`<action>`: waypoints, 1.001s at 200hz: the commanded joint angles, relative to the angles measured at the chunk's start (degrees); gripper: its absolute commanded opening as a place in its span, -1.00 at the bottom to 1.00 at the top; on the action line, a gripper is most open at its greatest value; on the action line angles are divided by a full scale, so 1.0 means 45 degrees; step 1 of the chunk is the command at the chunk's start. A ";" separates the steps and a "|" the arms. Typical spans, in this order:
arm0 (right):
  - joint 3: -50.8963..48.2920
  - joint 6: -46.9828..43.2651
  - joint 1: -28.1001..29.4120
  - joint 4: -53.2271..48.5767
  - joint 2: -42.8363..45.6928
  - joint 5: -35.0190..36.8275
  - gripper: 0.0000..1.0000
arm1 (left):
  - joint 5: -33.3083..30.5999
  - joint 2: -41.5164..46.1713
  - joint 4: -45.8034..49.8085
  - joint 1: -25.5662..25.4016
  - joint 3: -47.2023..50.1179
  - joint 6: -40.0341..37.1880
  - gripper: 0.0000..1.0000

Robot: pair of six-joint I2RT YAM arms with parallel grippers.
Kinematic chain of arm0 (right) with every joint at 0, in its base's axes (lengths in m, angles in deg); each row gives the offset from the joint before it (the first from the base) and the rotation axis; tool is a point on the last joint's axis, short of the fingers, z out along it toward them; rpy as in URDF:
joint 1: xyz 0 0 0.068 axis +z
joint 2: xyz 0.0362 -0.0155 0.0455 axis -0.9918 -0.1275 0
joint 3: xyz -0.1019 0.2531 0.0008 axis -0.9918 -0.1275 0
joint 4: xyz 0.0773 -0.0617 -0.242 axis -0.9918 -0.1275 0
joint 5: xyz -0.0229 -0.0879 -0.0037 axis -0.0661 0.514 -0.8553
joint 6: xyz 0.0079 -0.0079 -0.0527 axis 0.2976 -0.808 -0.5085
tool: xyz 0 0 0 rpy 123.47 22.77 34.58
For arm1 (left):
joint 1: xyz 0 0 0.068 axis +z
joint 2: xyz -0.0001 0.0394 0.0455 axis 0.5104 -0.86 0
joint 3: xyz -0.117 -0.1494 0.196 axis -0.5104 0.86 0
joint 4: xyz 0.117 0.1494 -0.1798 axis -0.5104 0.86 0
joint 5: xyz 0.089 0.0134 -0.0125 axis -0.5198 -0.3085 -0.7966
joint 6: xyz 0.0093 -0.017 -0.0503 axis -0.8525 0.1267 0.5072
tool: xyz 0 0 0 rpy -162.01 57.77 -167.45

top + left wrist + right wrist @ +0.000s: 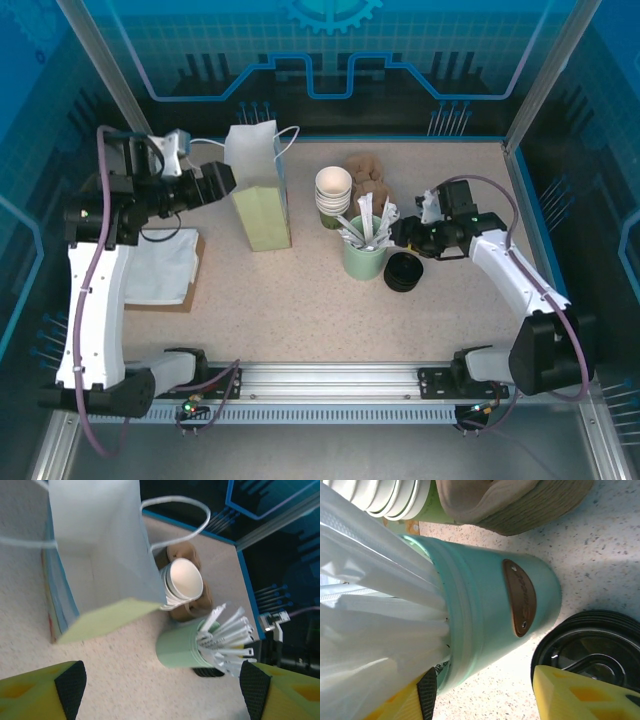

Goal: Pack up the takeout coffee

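Left claw (162, 690) hangs released by the paper bag (100, 540). Right claw (482, 690), half-open and empty, crowds the packet cup (490, 615); closing could tip it or snag the black lids (590, 650).

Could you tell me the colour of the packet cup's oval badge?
Brown badge, clearest in the right wrist view.
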 commanded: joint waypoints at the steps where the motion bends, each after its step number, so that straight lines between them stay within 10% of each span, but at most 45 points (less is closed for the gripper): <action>1: 0.0472 0.0248 0.0277 0.0121 -0.0169 -0.0192 0.11 | 0.0731 0.0490 -0.0581 0.0047 0.1037 0.0605 0.68; 200: 0.2786 0.0417 0.1228 -0.2176 -0.1642 0.1055 -0.82 | -0.0355 0.1539 -0.0433 0.0058 0.2477 0.0605 0.71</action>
